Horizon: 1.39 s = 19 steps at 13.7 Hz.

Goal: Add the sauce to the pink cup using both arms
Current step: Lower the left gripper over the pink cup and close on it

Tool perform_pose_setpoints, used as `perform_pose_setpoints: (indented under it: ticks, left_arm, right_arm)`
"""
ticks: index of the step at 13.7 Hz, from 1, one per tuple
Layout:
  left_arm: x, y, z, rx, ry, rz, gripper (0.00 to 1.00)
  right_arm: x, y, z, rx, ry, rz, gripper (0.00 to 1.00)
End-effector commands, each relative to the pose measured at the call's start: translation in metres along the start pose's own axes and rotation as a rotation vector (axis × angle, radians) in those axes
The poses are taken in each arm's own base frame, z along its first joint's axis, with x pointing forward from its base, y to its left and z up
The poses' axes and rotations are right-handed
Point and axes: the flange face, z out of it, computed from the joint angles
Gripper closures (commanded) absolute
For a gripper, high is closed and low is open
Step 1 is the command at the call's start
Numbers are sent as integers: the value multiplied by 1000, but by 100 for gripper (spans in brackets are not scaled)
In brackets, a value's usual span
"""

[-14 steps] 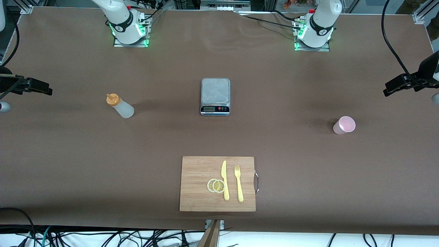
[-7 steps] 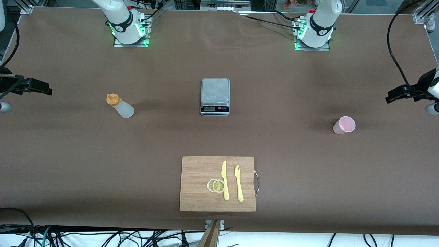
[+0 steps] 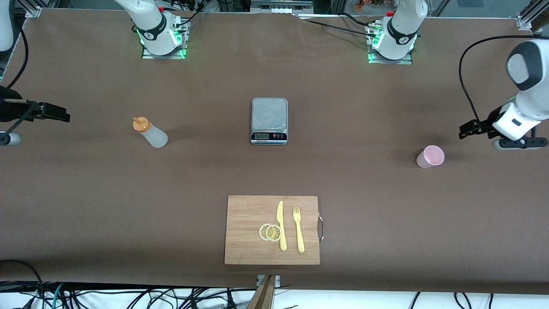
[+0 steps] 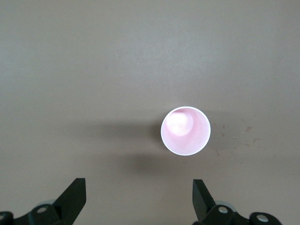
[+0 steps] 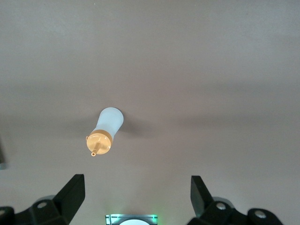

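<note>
Left hand (image 4: 136, 201) moved over cup (image 4: 185, 131), open, empty

No text, label or number can be read anywhere. The kitchen scale (image 3: 269, 120) has a small display on its front edge, but its figures cannot be made out.

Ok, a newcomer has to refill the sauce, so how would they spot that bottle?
Start at the scale mid-table and look toward the right arm's end. The sauce bottle stands there alone. It is translucent white, with an orange cap and pointed nozzle.
</note>
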Motion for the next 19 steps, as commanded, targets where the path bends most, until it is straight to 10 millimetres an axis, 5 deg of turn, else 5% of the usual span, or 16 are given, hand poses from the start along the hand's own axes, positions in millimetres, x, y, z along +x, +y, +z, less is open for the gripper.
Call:
perform_pose_setpoints:
  ticks: [1, 8, 19]
  left_arm:
    - [1, 3, 26, 0, -4, 33, 0]
    - [15, 9, 94, 0, -26, 73, 2]
    - [29, 7, 122, 8, -18, 82, 9]
  right_arm:
    - [-1, -1, -2, 2, -11, 5, 0]
    - [0, 4, -1, 1, -10, 9, 0]
    - [1, 4, -2, 3, -2, 11, 0]
